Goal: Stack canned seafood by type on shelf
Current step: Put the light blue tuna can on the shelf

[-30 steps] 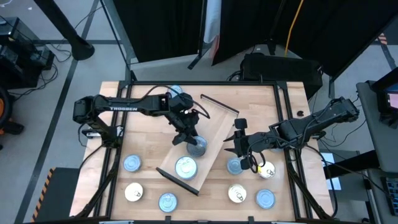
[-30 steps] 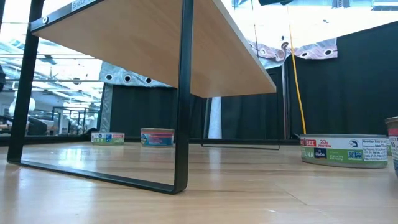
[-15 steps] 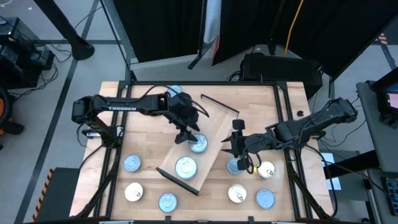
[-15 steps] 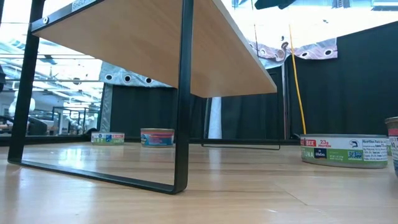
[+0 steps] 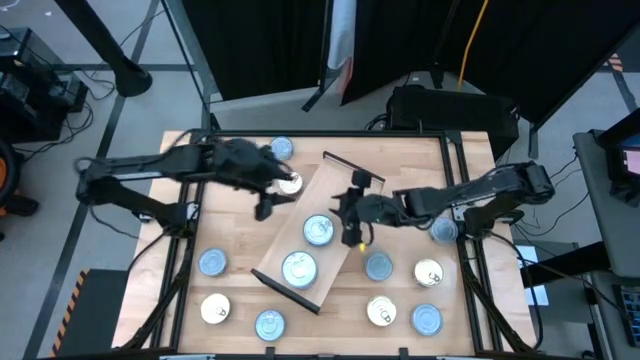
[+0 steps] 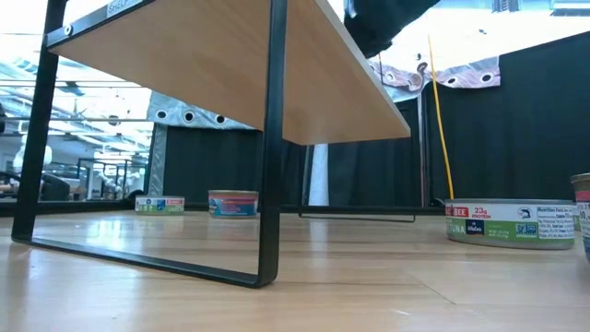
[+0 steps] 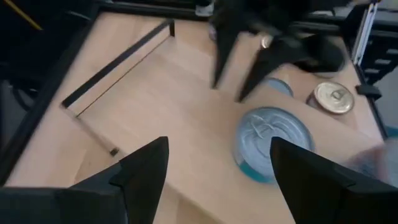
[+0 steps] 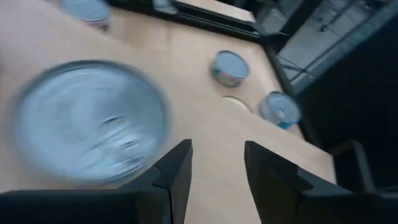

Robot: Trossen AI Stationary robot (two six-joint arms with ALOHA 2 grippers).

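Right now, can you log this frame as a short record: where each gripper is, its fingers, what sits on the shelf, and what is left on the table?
left gripper: beside the shelf's left edge, fingers open, holding nothing
right gripper: at the shelf's right edge near a tin, nothing visibly held
shelf: lies diagonally, two blue-topped tins on it
table: other tins scattered around the shelf, blue-topped and gold-topped

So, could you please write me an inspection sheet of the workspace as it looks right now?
Surface: butcher-block table, tins scattered on it.
Job's things: shelf lies diagonal; two blue-topped tins on it; others sit on the table, some gold-topped.
Clutter: nothing seen.
Grippers: left gripper open, empty, off the shelf's edge; right gripper empty, jaws apart, beside the upper shelf tin.
Cables: yellow cable behind the table.
Surroundings: black curtains.
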